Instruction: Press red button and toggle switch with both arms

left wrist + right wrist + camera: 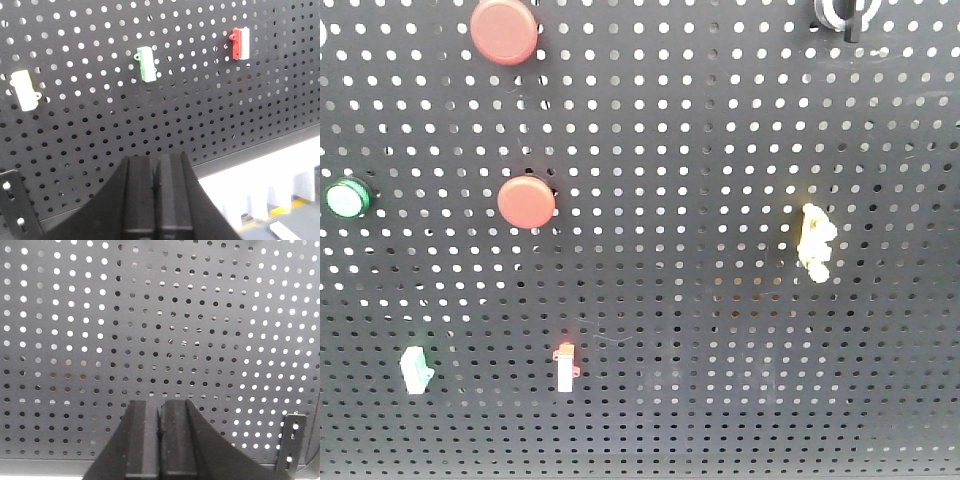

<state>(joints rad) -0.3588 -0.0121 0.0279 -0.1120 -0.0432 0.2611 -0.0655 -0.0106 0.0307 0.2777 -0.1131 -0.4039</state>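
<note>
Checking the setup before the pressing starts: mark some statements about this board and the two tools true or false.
1. An upper red button and a lower red button sit on the board. True.
2. The green button is right of them. False: it is left of them.
3. The left tool touches the red switch. False: it is apart from it.
4. The right tool is shut. True.
</note>
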